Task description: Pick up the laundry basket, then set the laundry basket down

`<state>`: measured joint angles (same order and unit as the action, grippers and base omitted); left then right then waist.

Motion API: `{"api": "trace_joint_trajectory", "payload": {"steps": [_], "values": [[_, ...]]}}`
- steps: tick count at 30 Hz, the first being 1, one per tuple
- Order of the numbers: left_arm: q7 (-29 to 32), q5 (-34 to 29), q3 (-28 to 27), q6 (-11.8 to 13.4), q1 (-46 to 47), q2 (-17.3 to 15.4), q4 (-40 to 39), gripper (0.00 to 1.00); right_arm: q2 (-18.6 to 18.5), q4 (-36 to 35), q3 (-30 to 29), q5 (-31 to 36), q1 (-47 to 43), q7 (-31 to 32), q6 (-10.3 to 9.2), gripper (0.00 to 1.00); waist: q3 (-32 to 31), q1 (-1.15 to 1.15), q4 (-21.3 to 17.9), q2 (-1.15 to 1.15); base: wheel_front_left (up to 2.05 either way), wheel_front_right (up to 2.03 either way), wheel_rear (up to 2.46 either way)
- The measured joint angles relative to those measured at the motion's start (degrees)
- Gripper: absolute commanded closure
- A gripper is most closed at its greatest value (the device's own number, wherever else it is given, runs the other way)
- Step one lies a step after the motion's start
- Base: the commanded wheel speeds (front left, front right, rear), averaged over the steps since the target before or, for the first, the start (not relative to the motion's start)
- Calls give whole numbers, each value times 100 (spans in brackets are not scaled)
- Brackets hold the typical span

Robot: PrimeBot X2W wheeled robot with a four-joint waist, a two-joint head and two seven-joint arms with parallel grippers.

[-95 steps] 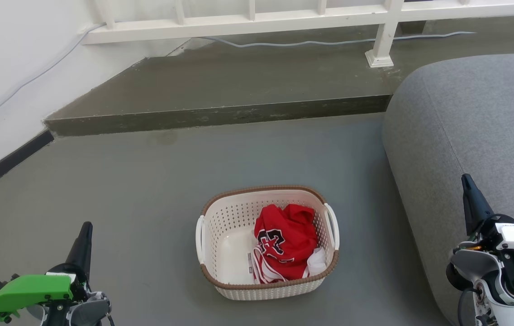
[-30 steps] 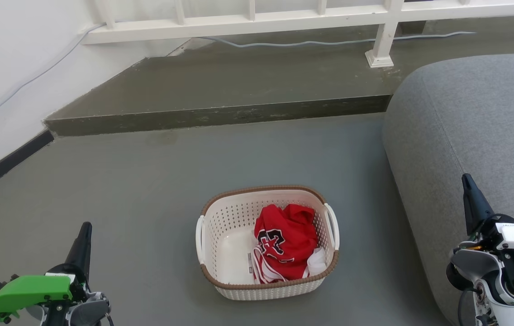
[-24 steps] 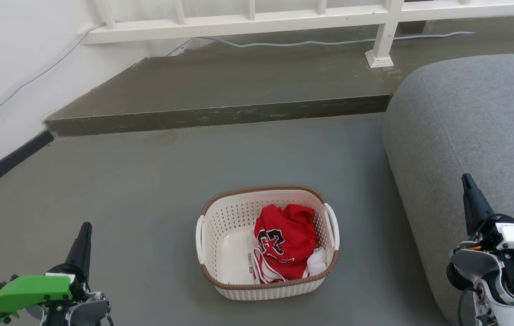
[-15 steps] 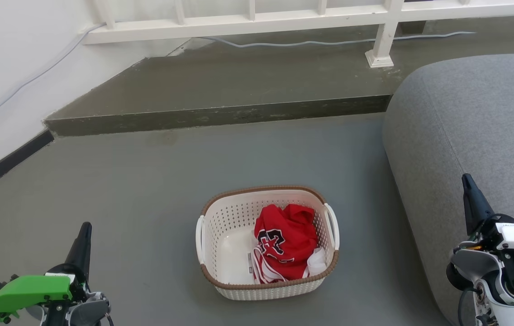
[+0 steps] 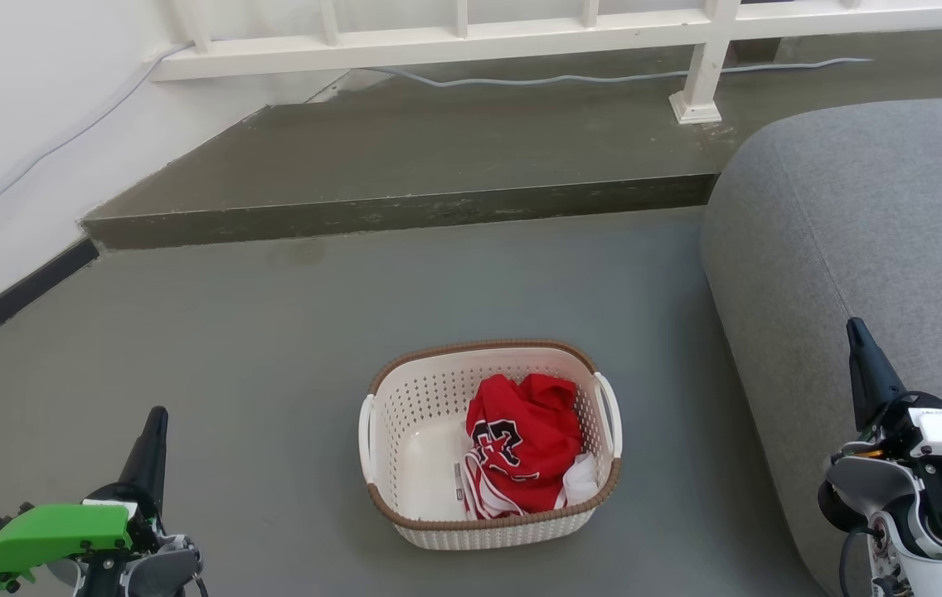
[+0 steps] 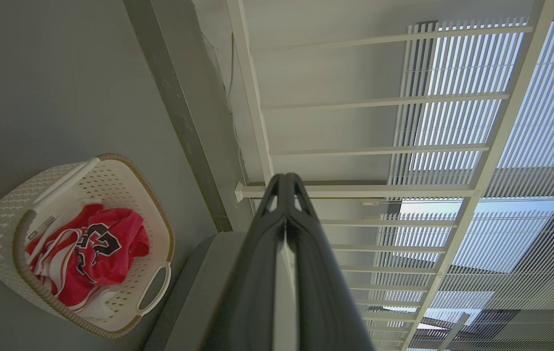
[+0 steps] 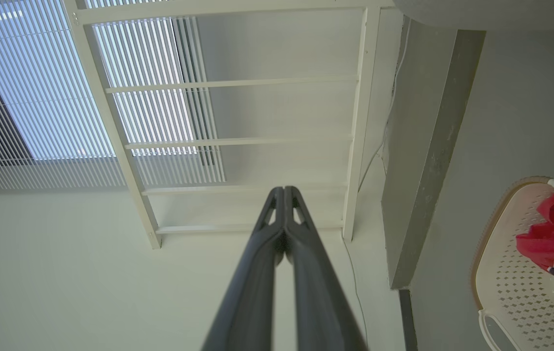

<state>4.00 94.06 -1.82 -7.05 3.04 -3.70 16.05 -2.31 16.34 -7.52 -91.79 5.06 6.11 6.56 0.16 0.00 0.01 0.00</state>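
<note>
Floor (image 5: 272, 348): grey, flat; bears basket.
Sofa (image 5: 877, 215): grey, at R, near basket.
Laundry basket (image 5: 483, 343): upright on floor, centre, betw. both arms, well apart from each.
Red shirt (image 5: 521, 439): bunched in basket's R half.
L gripper (image 5: 157, 414), R gripper (image 5: 855, 330): jaws closed, empty, fingers up.
Scene fits basket awaiting lift or already set back down.
Risk, if lifted: load off-centre, so tilt toward R; thin loop handles (image 5: 609, 414) may slip from fingers; sofa crowds R arm.

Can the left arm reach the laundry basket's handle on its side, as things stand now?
Likely yes: only bare floor lies between the left gripper and the nearer handle of the laundry basket. Its shut fingers must open first.
</note>
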Motion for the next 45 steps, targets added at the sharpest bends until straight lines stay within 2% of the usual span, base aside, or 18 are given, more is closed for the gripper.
{"api": "trace_joint_trajectory", "payload": {"steps": [45], "values": [[7, 0, -15, 0, 0, 3, -11, 100, 0, -14, -3, 0, 0, 0, 0, 100, 1, 0, 0, 0, 0, 0, 0]]}}
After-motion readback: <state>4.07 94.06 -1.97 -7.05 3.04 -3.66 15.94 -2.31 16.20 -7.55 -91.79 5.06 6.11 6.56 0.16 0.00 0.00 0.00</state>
